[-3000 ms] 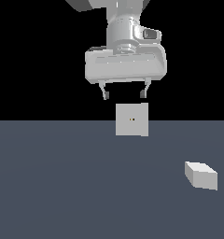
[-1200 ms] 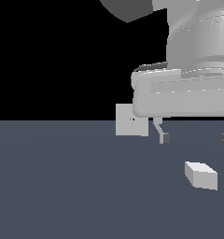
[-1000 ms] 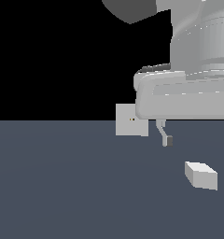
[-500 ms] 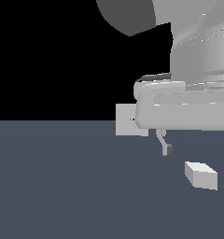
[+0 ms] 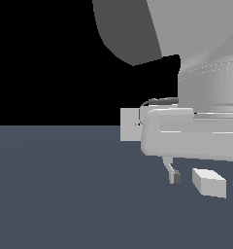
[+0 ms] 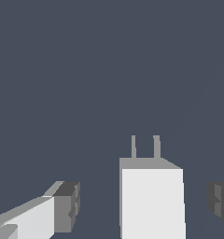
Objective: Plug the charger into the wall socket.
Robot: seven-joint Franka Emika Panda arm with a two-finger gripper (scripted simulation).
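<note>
Flat, even simulator lighting, moderately dim overall. No cast shadows on the dark slate floor (image 5: 65, 194) in either view. Exterior view: pure black backdrop from 9 to 12 o'clock, hard horizon edge. Arm body (image 5: 206, 58) shaded grey on its underside, brighter toward 3 o'clock, so light seems to come from above. No glare beyond small specular spots on the arm. Wrist view: charger (image 6: 152, 200) top face bright, rear face darker. Edges sharp, slightly pixelated; no blur, no lens distortion.

The charger (image 6: 152, 200) lies on the dark grey floor (image 6: 86, 70) between the gripper (image 6: 144, 205)'s spread fingertips, touching neither. Two thin prongs (image 6: 145, 147) stick out from its far end.
</note>
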